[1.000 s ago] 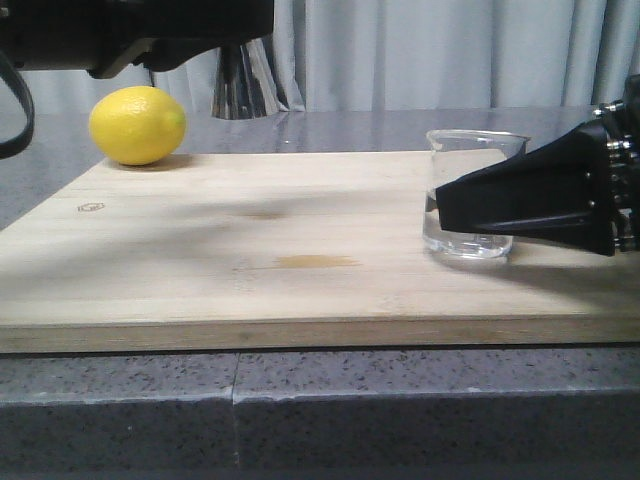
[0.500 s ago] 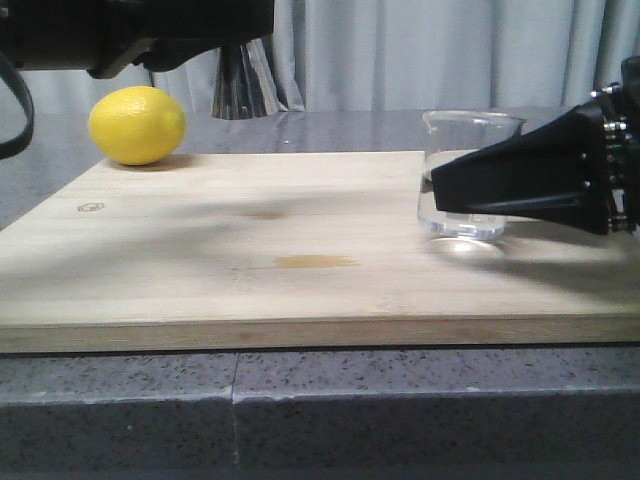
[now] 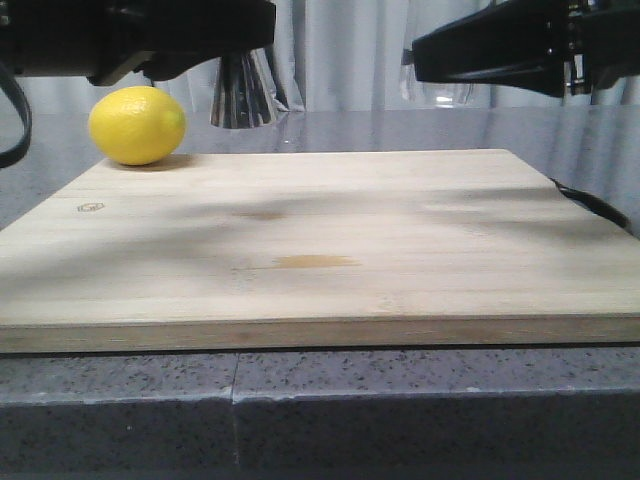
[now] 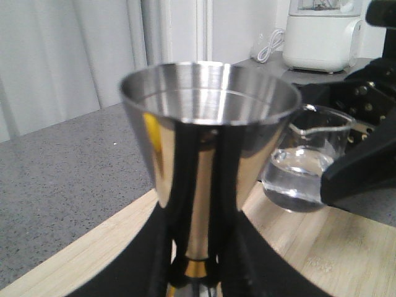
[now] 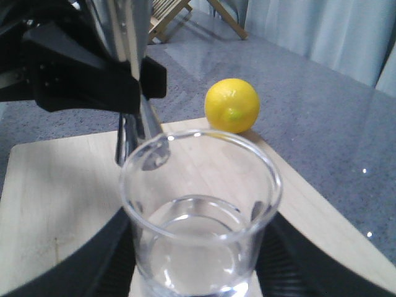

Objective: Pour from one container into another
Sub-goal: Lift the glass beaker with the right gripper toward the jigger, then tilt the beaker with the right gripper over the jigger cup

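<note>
Aloft at two o'clock, the water-filled glass beaker [image 5: 201, 216], fragile and slippery, is clamped at mid-wall by the right gripper [image 3: 425, 50]; the steel jigger [image 4: 207, 167] is gripped at its waist by the left gripper [image 4: 195, 272].

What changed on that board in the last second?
The right gripper lifted the beaker off the board and up to the top of the view, still holding it upright. The lemon, the left gripper's jigger and the board stayed put.
</note>
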